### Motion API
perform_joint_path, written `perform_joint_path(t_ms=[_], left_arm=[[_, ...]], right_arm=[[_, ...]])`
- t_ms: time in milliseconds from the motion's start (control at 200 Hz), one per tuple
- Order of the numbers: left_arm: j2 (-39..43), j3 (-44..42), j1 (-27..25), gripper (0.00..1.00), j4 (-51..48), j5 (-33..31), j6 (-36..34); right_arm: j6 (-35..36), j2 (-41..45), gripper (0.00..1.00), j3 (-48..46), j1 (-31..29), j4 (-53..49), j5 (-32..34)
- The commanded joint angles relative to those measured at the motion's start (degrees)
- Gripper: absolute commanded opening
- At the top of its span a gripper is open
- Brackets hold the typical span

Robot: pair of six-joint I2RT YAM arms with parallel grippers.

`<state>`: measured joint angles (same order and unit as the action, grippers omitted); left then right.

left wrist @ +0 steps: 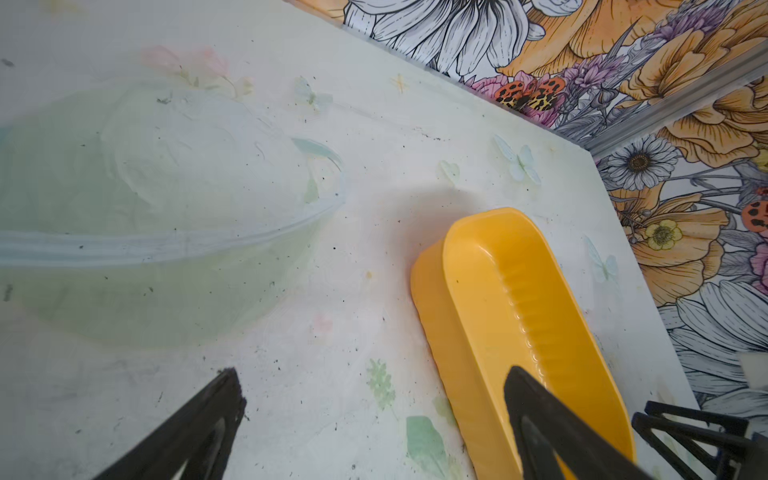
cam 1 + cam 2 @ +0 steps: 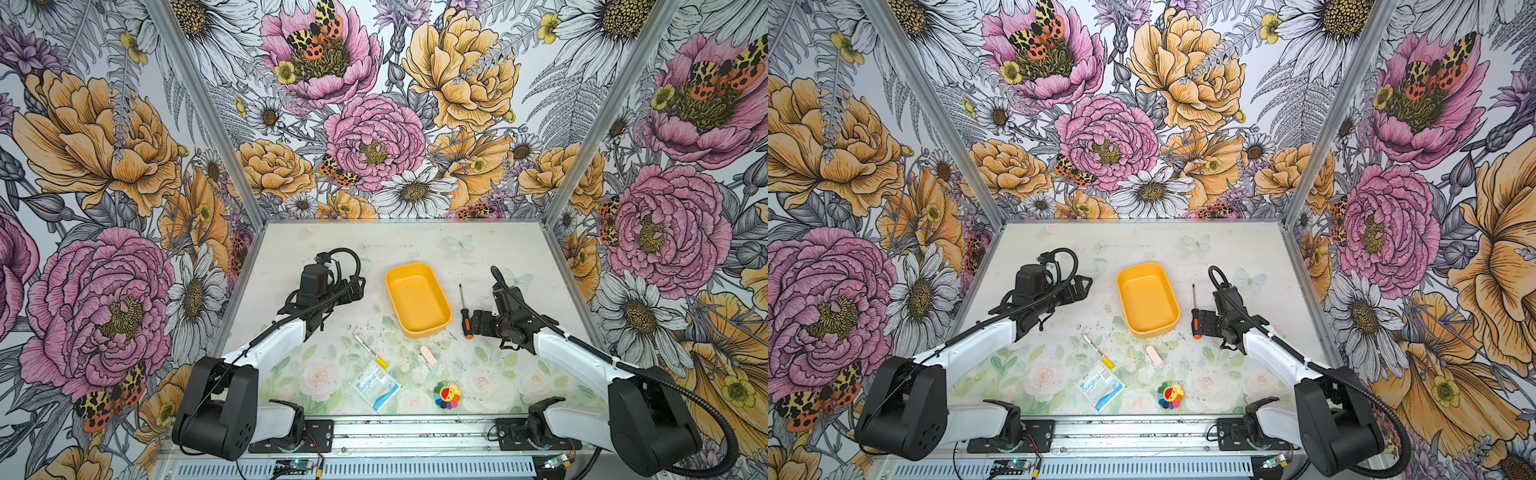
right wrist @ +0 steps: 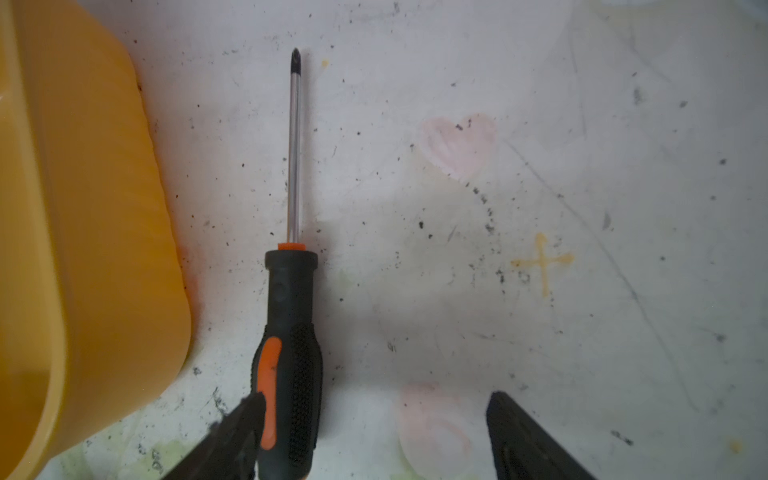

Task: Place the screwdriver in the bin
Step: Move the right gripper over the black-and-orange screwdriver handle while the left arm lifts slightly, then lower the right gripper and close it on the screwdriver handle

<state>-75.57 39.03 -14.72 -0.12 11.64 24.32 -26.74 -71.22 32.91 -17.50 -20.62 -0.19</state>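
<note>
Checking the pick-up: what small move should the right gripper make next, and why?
Probably shift the right gripper a little left over the screwdriver handle: its open jaws are not centred on the handle, and the tool lies on the table beside the bin, not in it.

Your table [image 2: 415, 245] is a pale, scuffed board printed with faint flowers and butterflies. A yellow-orange bin [image 2: 428, 331] sits open side up near its centre. Just right of it the screwdriver [image 2: 465, 313] lies flat, tip pointing far. Nearer you, left to right, lie a white pen [image 2: 370, 351] with a yellow end, a "Surgical" packet [image 2: 375, 386], a small pink block [image 2: 429, 357] and a rainbow flower toy [image 2: 447, 395].
</note>
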Motion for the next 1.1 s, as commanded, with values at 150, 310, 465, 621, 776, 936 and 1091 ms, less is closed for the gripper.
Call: perform_joint_path(t_ms=[150, 310, 465, 621, 776, 936, 1091], left_arm=[[0.11, 1.4, -0.38, 0.99, -1.23, 7.43, 1.59], [0.51, 1.66, -0.4, 0.99, -1.55, 10.05, 1.79], [0.07, 2.1, -0.15, 0.99, -1.68, 11.39, 2.24], [0.42, 2.01, -0.13, 0.99, -1.81, 12.04, 2.49], [1.12, 1.84, -0.04, 0.99, -1.84, 13.14, 2.67], [1.31, 1.23, 0.23, 0.99, -1.78, 12.79, 2.59], [1.65, 0.7, 0.31, 0.99, -1.72, 12.98, 2.68]], right_arm=[[0.37, -4.6, 0.82, 3.9, -3.23, 0.01, -0.38], [0.68, -7.58, 0.74, 5.49, -4.15, -0.08, -0.52], [0.62, -10.39, 0.62, 6.8, -4.78, -0.04, -0.41], [0.61, -11.88, 0.51, 7.17, -5.17, 0.0, -0.17], [0.63, -13.01, 0.41, 7.42, -5.36, -0.04, -0.47], [0.22, -14.4, 0.31, 7.96, -5.51, -0.1, -1.35], [-0.2, -15.39, 0.09, 8.33, -5.52, -0.09, -2.27]])
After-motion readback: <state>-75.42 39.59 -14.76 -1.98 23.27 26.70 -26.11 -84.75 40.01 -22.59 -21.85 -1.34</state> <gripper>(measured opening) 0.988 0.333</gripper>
